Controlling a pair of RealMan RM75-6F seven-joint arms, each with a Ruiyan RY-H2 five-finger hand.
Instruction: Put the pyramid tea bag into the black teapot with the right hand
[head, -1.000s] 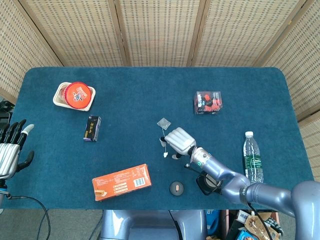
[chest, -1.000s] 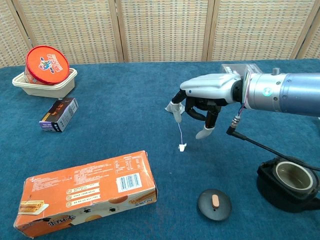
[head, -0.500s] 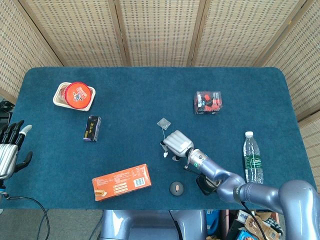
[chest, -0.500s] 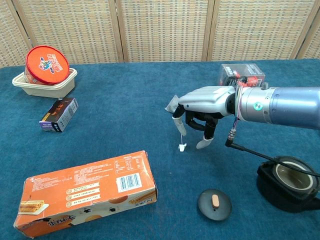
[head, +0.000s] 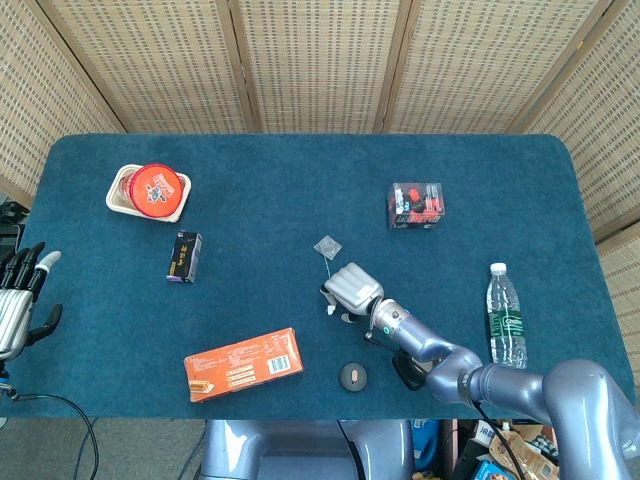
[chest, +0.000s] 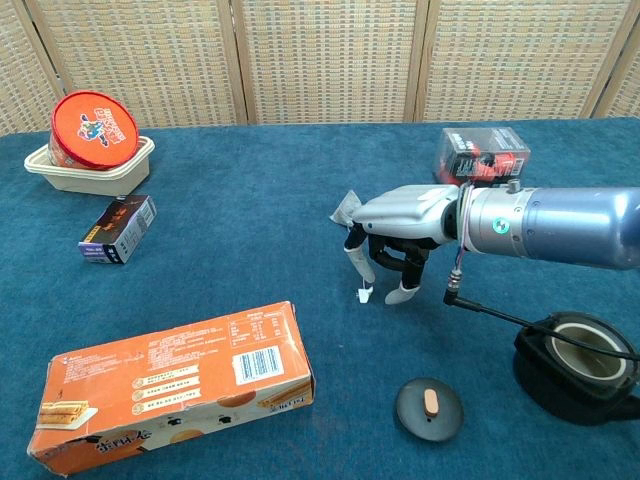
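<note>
I am at the pick-up step: my right hand (chest: 400, 235) hangs low over the table with its fingers (chest: 358, 262) curled down by the tea bag's string and paper tag (chest: 365, 294), but I cannot tell whether anything is pinched. The tea bag (head: 327, 246) itself lies on the table just beyond my right hand, not yet lifted. The black teapot (chest: 580, 365) stands open, nearer the front edge than the tea bag, its lid (chest: 429, 407) lying beside it. Next I need a sure pinch, then a lift and carry back to the teapot's mouth. My left hand (head: 18, 300), fingers spread, holds nothing, far from the tea bag.
</note>
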